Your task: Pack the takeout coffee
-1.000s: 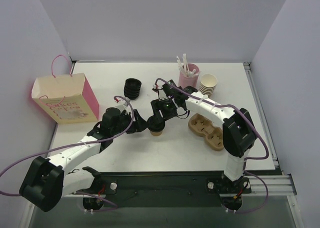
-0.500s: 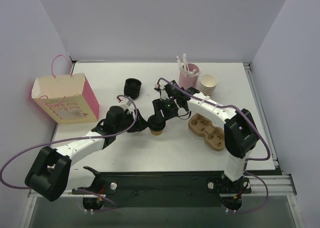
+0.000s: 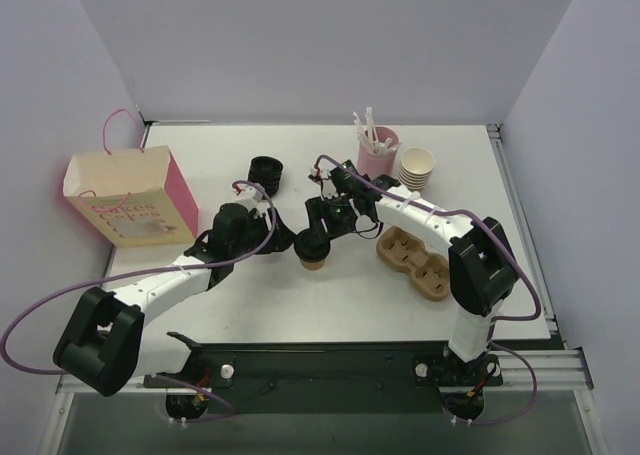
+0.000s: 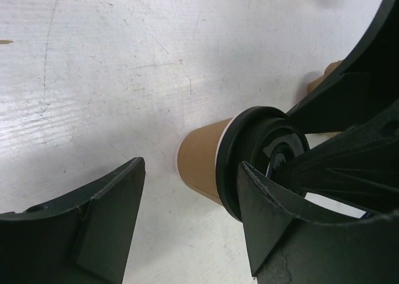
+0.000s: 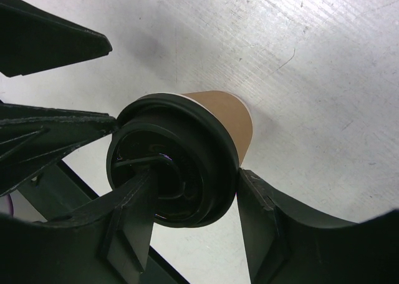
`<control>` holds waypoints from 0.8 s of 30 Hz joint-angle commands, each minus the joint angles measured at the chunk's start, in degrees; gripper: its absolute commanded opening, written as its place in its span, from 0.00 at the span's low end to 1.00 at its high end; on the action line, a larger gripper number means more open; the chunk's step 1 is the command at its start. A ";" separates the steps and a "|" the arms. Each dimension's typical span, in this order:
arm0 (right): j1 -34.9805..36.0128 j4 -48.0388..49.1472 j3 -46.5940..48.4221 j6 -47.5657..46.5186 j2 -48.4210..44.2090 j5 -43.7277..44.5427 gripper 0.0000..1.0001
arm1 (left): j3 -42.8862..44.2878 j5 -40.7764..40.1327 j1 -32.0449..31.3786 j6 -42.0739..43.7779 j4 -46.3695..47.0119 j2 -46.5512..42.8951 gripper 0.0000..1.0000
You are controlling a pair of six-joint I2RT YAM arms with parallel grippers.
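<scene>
I am watching the coffee cup (image 3: 313,256) standing upright around the middle of the tabletop (image 3: 330,310), with the brown cup carrier (image 3: 412,262) lying near it toward the right edge. The right gripper (image 5: 194,175) has one finger on top of the cup's black lid (image 5: 168,168) and the other at its rim. The left gripper (image 4: 192,165) is hanging spread at the rim of the cup's lid, one finger (image 4: 106,225) standing clear of it.
</scene>
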 commanded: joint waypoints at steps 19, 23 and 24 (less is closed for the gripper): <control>-1.12 7.26 -14.58 1.62 3.46 -0.56 0.48 | -4.70 -15.06 -1.68 -1.49 -2.88 11.33 0.64; -1.13 8.93 -16.43 2.94 2.32 -0.47 0.47 | -5.51 -12.00 -1.68 -2.20 -2.26 9.94 0.64; -1.13 8.93 -16.17 3.63 2.05 -0.39 0.47 | -3.41 -11.20 -1.59 -1.85 -3.05 9.24 0.64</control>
